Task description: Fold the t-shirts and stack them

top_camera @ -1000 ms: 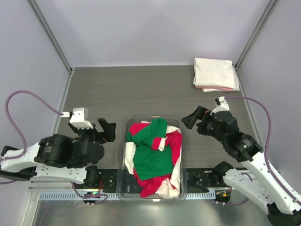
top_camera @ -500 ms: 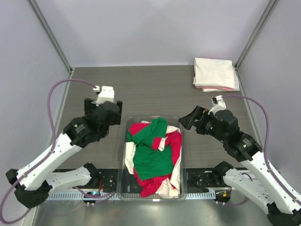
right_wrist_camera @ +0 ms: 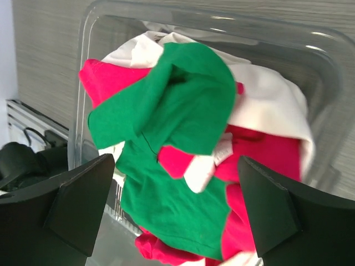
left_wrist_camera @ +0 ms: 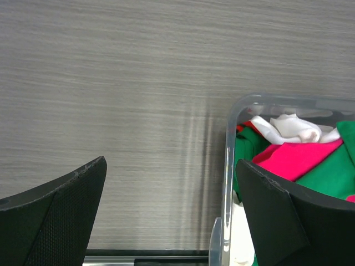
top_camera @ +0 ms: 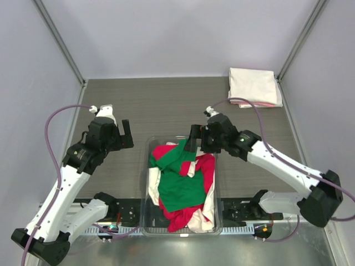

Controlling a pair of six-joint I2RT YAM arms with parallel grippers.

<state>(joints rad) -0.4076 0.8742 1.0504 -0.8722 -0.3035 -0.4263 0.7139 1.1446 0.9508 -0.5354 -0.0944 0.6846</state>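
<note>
Early days; folded tees stacked at the surface's far corner; green tee and others heaped in the clear bin; right gripper above them, left gripper beside, both spread wide, holding nothing.

Bin walls fence t-shirts; open from above.

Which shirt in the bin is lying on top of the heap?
The bright green t-shirt: it drapes over the magenta-red t-shirt and the white t-shirt in the clear bin.
</note>
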